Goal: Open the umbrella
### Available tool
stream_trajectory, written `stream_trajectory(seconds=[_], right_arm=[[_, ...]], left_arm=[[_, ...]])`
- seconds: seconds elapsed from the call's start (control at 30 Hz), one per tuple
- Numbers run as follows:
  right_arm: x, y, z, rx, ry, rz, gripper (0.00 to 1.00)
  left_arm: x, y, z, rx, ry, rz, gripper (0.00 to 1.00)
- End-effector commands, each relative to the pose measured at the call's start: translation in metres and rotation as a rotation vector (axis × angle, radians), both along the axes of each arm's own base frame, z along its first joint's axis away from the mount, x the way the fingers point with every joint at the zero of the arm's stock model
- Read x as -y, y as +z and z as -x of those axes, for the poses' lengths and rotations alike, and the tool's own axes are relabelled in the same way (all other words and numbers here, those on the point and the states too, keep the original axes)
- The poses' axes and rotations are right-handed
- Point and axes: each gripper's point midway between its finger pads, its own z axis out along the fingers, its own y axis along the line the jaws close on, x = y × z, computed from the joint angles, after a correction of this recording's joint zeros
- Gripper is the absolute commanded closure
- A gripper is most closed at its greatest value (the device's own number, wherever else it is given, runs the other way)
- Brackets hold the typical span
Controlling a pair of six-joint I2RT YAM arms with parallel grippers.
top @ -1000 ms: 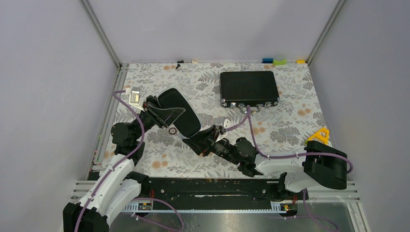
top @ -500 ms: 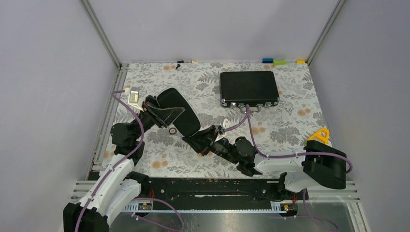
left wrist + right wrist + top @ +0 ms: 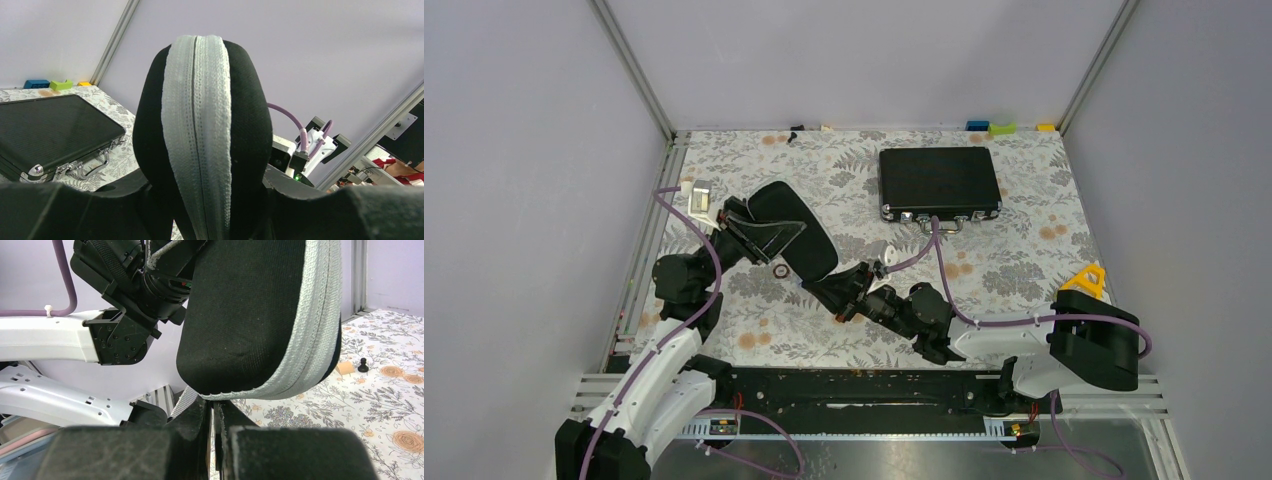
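The umbrella is out of view. A black oval clamshell case [image 3: 796, 222] with a grey zipper band stands tilted above the floral table. My left gripper [image 3: 759, 238] is shut on the case, with one finger on each side of it in the left wrist view [image 3: 210, 197]. The case [image 3: 200, 125] fills that view with its zipper closed. My right gripper [image 3: 816, 290] is at the case's lower near end. In the right wrist view its jaws [image 3: 215, 415] are pressed almost together just under the case's zipper edge [image 3: 300, 375], apparently pinching the zipper pull.
A flat black briefcase [image 3: 939, 180] lies at the back right, its latches facing me. A small ring [image 3: 780, 271] hangs or lies by the case's lower edge. A yellow triangle [image 3: 1087, 277] is at the right. Small coloured blocks [image 3: 1002, 127] sit along the back wall.
My right gripper has stayed at the case's lower end. The left gripper and the case have stayed put.
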Motion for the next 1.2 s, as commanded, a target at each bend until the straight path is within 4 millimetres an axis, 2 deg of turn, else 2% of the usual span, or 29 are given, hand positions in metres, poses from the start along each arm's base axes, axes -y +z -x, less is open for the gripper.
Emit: stream_trajectory(seconds=[0.0, 0.13, 0.4, 1.17], right_arm=[[0.007, 0.029, 0.001, 0.028, -0.022, -0.086, 1.0], [0.011, 0.02, -0.009, -0.016, -0.075, -0.064, 1.0], [0.017, 0.017, -0.015, -0.024, -0.12, -0.025, 1.0], [0.017, -0.027, -0.014, -0.071, -0.134, 0.094, 1.0]], left_arm=[[-0.007, 0.019, 0.003, 0.072, 0.024, 0.04, 1.0], [-0.008, 0.019, 0.002, 0.074, 0.027, 0.041, 1.0], [-0.014, 0.016, -0.007, 0.066, 0.085, 0.013, 1.0], [-0.034, 0.019, -0.017, 0.07, 0.177, 0.036, 1.0]])
